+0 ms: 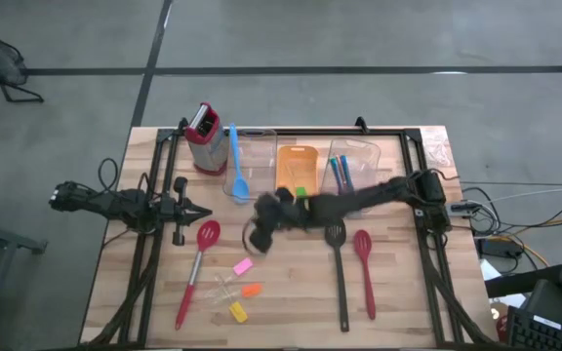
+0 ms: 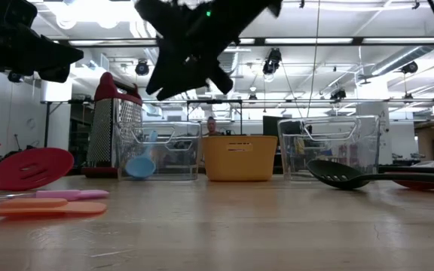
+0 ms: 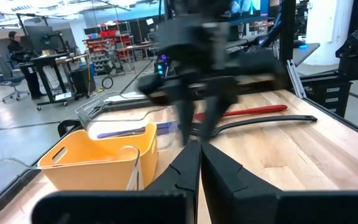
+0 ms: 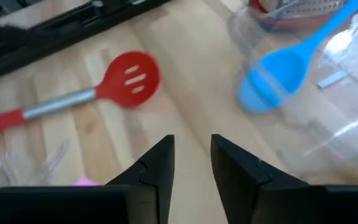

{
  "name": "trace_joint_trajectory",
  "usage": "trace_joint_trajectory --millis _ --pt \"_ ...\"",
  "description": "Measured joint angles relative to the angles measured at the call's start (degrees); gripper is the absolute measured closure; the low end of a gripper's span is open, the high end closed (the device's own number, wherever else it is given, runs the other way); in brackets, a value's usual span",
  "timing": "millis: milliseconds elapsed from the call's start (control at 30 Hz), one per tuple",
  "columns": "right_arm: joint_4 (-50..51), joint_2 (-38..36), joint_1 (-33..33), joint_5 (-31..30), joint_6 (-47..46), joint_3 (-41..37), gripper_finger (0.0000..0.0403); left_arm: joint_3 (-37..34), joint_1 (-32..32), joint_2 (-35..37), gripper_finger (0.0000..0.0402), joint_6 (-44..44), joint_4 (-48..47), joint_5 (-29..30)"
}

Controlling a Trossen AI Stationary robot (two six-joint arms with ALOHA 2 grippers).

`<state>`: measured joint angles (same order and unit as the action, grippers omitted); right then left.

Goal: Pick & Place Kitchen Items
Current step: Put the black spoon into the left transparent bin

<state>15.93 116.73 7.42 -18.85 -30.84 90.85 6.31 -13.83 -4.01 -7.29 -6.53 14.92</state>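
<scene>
The right pincer [image 1: 255,237] hovers over mid-worktop [image 1: 291,292], fingers slightly spread, holding nothing. The red slotted spoon [image 1: 199,265] lies just beside it; the blue spoon [image 1: 235,164] leans in a clear bin [image 1: 252,161]. The left pincer [image 1: 199,212] (pressed together) waits at the left edge.

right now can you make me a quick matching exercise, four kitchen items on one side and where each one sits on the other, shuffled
Items:
1. blue spoon
2. red slotted spatula
3. black slotted spoon
4. pink piece

Places:
A. flat on the table beside the red spoon
B. standing in the left clear bin
C. flat on the table, head nearest the left pincer
D. on the table just by the orange piece

Pairs: 1-B, 2-C, 3-A, 4-D
</scene>
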Motion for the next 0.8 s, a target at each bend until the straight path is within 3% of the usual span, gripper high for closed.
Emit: trace_joint_trajectory --millis 233,567,800 --pt "0.1 0.2 9.1 -9.4 0.0 -0.9 0.033 0.0 0.0 0.0 0.0382 0.0 0.0 0.0" --pt "0.1 0.2 18.3 -13.7 -1.7 -2.2 0.0357 0.0 0.0 0.0 0.038 0.0 0.0 0.0" --pt "0.0 0.2 20.9 -14.4 -2.0 -2.5 0.0353 0.0 0.0 0.0 0.0383 0.0 0.0 0.0"
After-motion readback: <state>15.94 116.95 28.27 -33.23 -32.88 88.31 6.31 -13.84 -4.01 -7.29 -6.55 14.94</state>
